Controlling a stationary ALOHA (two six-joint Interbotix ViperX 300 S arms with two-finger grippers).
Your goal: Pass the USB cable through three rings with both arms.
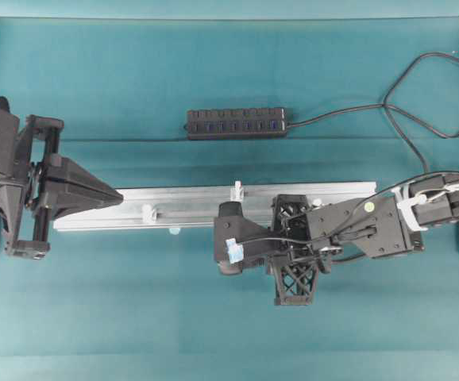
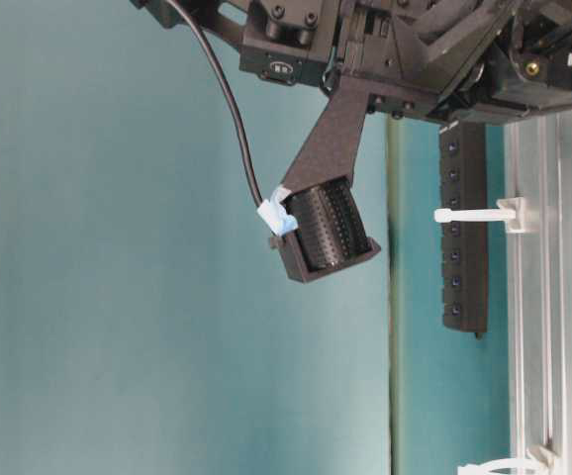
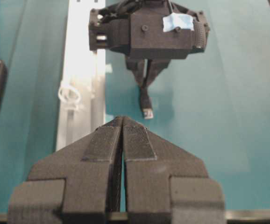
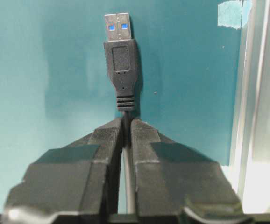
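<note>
right gripper [image 4: 125, 122] pinched tight on usb cable [image 4: 121, 65] behind the plug, metal tip pointing to 12 o'clock in its wrist view | plug over teal mat [image 4: 41, 70], rail [image 1: 214, 205] at its 3 o'clock | left gripper [image 3: 122, 122] jaws together, holding nothing | ring [image 3: 69, 95] at its 10 o'clock

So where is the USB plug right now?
In the right wrist view the USB plug juts out just past the right pincer, which is shut on the cord below it, over teal table, left of the rail.
</note>
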